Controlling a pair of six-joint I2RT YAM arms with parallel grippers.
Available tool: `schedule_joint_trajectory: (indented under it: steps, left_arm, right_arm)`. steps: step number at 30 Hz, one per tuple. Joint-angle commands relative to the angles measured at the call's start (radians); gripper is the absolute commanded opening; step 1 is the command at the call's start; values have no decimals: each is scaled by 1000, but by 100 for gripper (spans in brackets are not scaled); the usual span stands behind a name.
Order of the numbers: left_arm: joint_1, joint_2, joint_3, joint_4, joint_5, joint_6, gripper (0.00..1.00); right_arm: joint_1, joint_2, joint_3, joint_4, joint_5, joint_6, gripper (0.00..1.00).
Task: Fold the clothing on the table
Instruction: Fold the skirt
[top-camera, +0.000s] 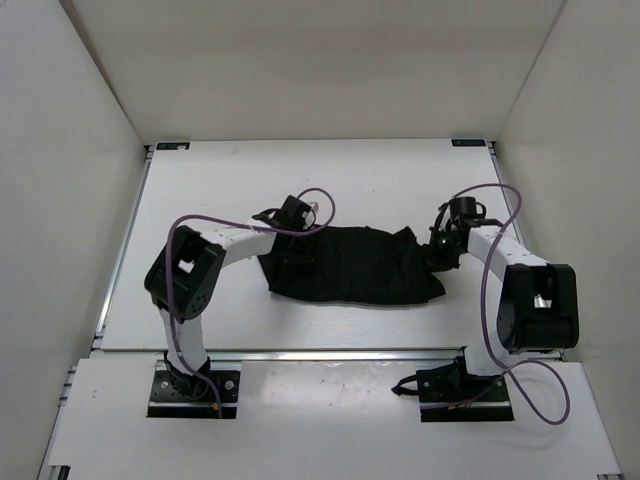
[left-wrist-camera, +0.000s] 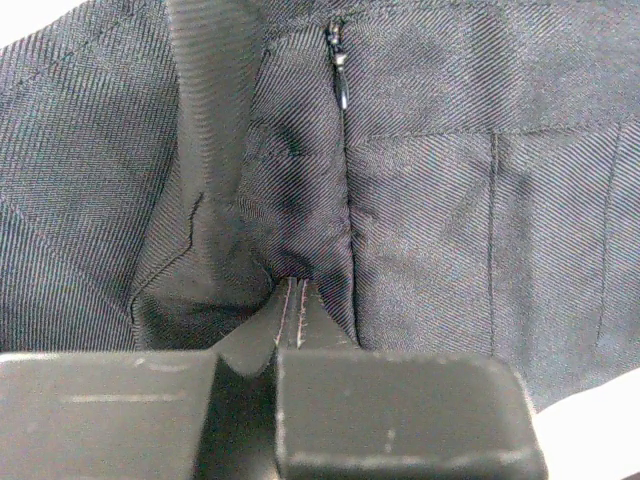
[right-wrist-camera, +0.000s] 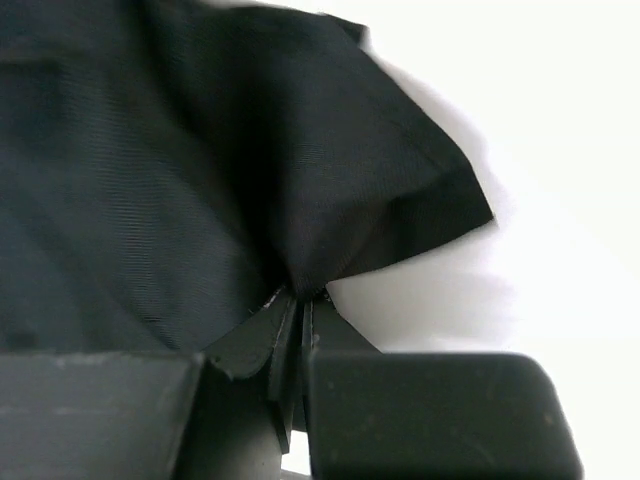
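Black skirt (top-camera: 350, 265) | left claw (left-wrist-camera: 298, 300) pinching left end | right claw (right-wrist-camera: 300, 300) pinching right corner

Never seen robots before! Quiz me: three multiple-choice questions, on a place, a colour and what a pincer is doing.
1. Where does the black pleated fabric skirt lie on the flat white table?
A. mid-table, between the arms
B. off the far edge
C. by the left base
2. What colour are the thin cables on the arms?
A. green
B. purple
C. yellow
3. What is the right pincer doing?
A. gaping over bare table
B. raised, holding nothing
C. shut on a skirt corner
Answers: A, it lies between them in the top view; B, purple loops on both arms; C, it pinches fabric in the right wrist view.
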Motion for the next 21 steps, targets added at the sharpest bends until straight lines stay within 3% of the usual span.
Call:
schedule_joint_trajectory:
  steps: [1, 8, 16, 21]
  left_arm:
    - [-24, 99, 115, 1, 54, -23, 0]
    - [-25, 256, 312, 39, 156, -124, 0]
    - [-28, 355, 378, 177, 257, -268, 0]
    - [-19, 366, 332, 247, 329, -311, 0]
  right_arm:
    - [-18, -38, 153, -9, -70, -45, 0]
    - [0, 6, 379, -63, -235, -33, 0]
    - [156, 136, 525, 49, -397, 118, 0]
    - [267, 244, 732, 8, -414, 135, 0]
